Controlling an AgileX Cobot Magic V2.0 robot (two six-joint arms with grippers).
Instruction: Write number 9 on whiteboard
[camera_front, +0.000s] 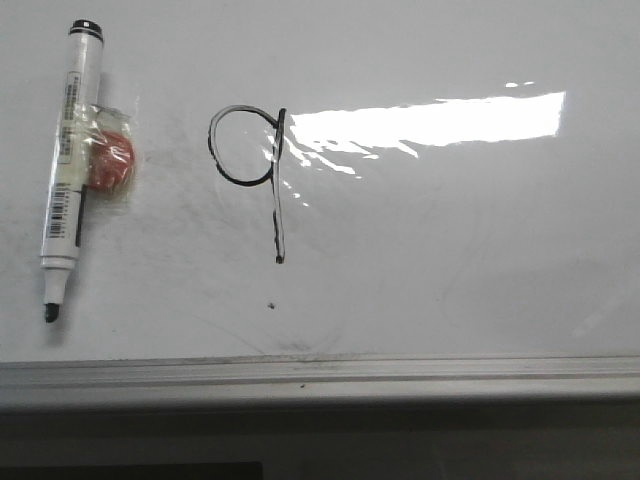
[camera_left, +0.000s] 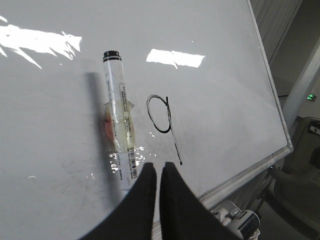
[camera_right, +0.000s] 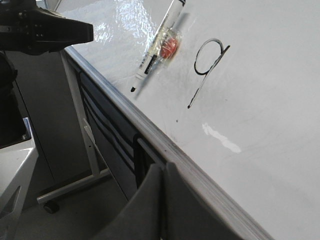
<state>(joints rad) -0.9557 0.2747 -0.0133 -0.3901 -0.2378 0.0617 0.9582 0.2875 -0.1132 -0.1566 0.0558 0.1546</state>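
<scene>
A black hand-drawn number 9 stands on the glossy whiteboard. It also shows in the left wrist view and in the right wrist view. A white marker with its tip bare lies flat on the board left of the figure, with a red piece taped to it. My left gripper is shut and empty, just short of the marker. My right gripper is shut and empty, over the board's near frame, away from the marker. Neither gripper shows in the front view.
A pale grey frame strip runs along the board's near edge. A tiny dark speck sits below the figure. Bright glare lies right of the 9. The board's stand legs and a dark arm part show at the left.
</scene>
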